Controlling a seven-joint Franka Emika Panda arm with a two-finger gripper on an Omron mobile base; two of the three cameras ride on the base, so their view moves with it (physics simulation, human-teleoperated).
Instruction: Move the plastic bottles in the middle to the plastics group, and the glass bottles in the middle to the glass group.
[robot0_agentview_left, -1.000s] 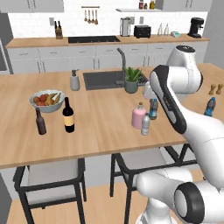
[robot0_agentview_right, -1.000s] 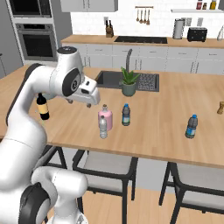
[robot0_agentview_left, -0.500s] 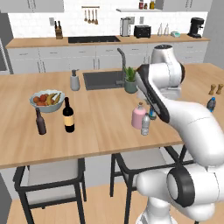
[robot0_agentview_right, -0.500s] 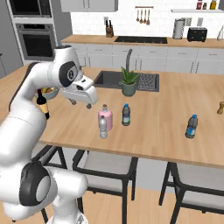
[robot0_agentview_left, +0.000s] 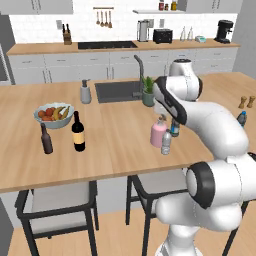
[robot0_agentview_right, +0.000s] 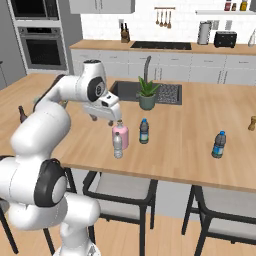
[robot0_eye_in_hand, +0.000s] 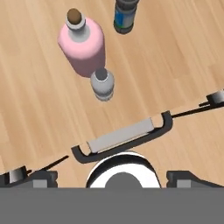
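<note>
The glass group, wine bottle (robot0_agentview_left: 77, 132) and brown bottle (robot0_agentview_left: 46, 139), stood far left. Over the last second the arm had swung inward, bringing the spread, empty gripper (robot0_agentview_right: 106, 116) above the middle cluster: clear bottle (robot0_eye_in_hand: 103, 84), pink glass bottle (robot0_eye_in_hand: 82, 47), blue-label bottle (robot0_eye_in_hand: 125, 15). A pick looked imminent.

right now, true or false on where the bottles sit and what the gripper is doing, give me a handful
1. The squat pale-pink glass bottle stands upright on the wooden counter. True.
2. The gripper is shut on the clear plastic bottle. False: it is open and holds nothing.
3. The black wine bottle lies on its side. False: it stands upright.
4. A blue-tinted bottle stands alone, apart from the middle three. True.
</note>
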